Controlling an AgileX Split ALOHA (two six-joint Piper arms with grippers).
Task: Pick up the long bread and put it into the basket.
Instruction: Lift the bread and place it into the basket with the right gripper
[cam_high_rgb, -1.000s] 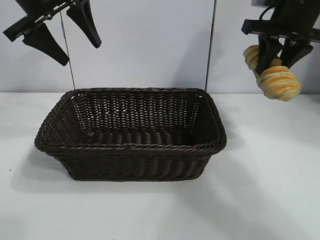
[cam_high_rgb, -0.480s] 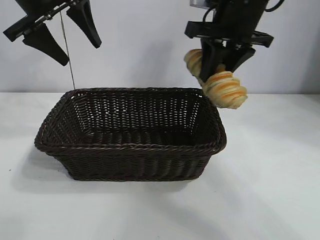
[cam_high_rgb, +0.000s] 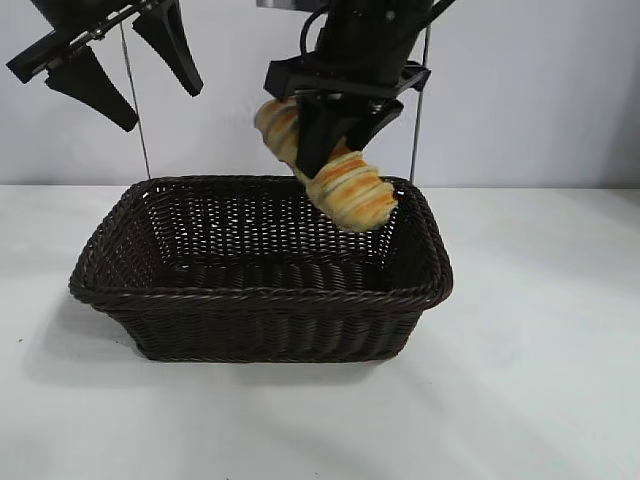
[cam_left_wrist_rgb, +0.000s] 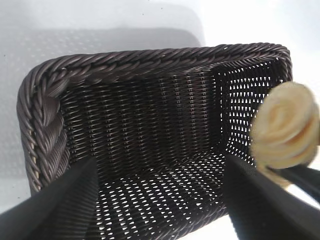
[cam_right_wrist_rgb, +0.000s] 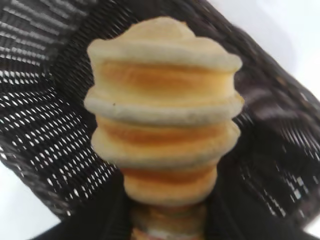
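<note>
My right gripper (cam_high_rgb: 325, 155) is shut on the long bread (cam_high_rgb: 340, 185), a golden-yellow ridged loaf with orange-brown stripes, and holds it tilted in the air above the basket's back right part. The dark brown woven basket (cam_high_rgb: 260, 295) stands on the white table in the middle. In the right wrist view the long bread (cam_right_wrist_rgb: 162, 115) fills the centre between the black fingers, with the basket (cam_right_wrist_rgb: 45, 125) beneath. My left gripper (cam_high_rgb: 115, 65) hangs open and empty high above the basket's left end. The left wrist view shows the basket (cam_left_wrist_rgb: 145, 65) below and the bread's end (cam_left_wrist_rgb: 287, 127).
The white table (cam_high_rgb: 540, 380) surrounds the basket on all sides. A pale wall with two thin vertical seams stands behind.
My right gripper has carried the long bread leftward from beyond the basket's right side to above the basket's back right part. The left arm has not moved.
</note>
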